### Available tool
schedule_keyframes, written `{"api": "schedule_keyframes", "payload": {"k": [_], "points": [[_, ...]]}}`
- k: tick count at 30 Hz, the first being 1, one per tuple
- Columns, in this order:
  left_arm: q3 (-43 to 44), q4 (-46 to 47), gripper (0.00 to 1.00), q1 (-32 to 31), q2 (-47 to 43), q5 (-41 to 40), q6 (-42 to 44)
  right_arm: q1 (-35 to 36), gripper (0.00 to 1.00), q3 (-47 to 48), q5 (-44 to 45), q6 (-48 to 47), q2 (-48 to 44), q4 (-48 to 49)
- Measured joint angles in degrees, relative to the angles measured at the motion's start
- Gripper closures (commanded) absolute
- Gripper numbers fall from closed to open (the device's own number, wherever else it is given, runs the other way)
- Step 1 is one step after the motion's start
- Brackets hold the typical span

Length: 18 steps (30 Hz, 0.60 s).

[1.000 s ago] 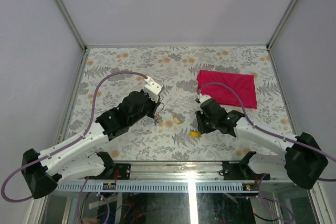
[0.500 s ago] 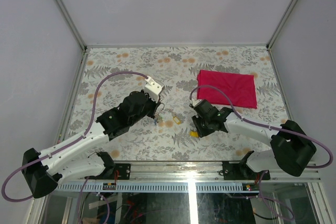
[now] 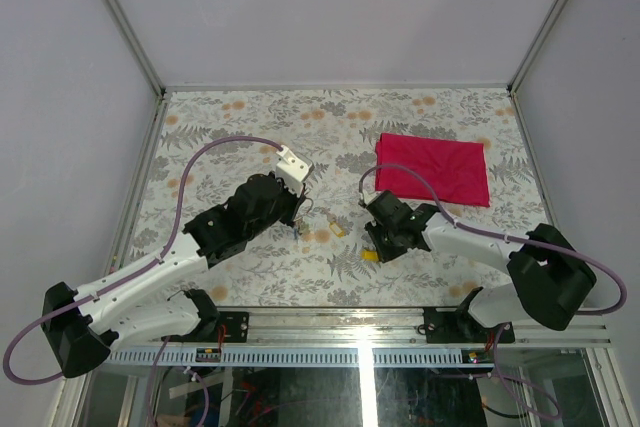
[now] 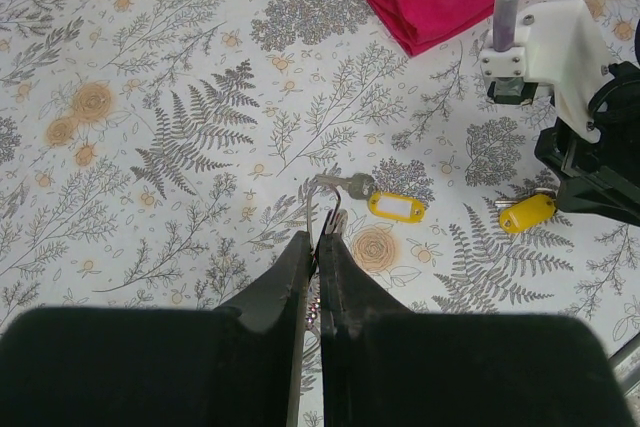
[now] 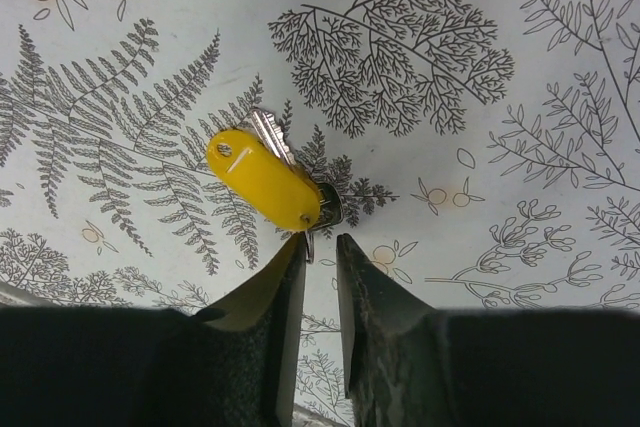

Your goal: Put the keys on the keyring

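**Key could skid away from a shallow pinch**

The yellow key [image 5: 265, 179] lay flat on the table [image 5: 560, 67], its metal end just at the right gripper [image 5: 318, 245], whose jaws stood narrowly apart. Closing there might catch only an edge and flick it aside. The left gripper [image 4: 318, 239], arm raised toward centre, was clamped on the keyring [image 4: 311, 209], a tagged key [image 4: 397, 207] at its far end.

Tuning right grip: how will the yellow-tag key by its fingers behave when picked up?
The tag lies flat on the table, so it may skid before lifting. Its key is linked by a small ring, so it probably dangles and swings. Smooth plastic, looks light; could slip in the right gripper.
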Motion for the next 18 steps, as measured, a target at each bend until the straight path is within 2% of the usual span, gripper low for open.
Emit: {"api": "schedule_keyframes", "payload": {"k": [7,13,18], "points": [[0.0,-0.5,1.00,0.0,0.0,0.0,0.0,0.2,1.00,0.6,0.0,-0.3,0.3,-0.2],[0.0,-0.6,1.00,0.0,0.0,0.2,0.0,0.3,1.00,1.6,0.0,-1.0,-0.2,-1.4],[0.0,-0.6,1.00,0.0,-0.7,1.6,0.2,0.3,1.00,3.5,-0.1,-2.9,-6.9,-3.5]]}}
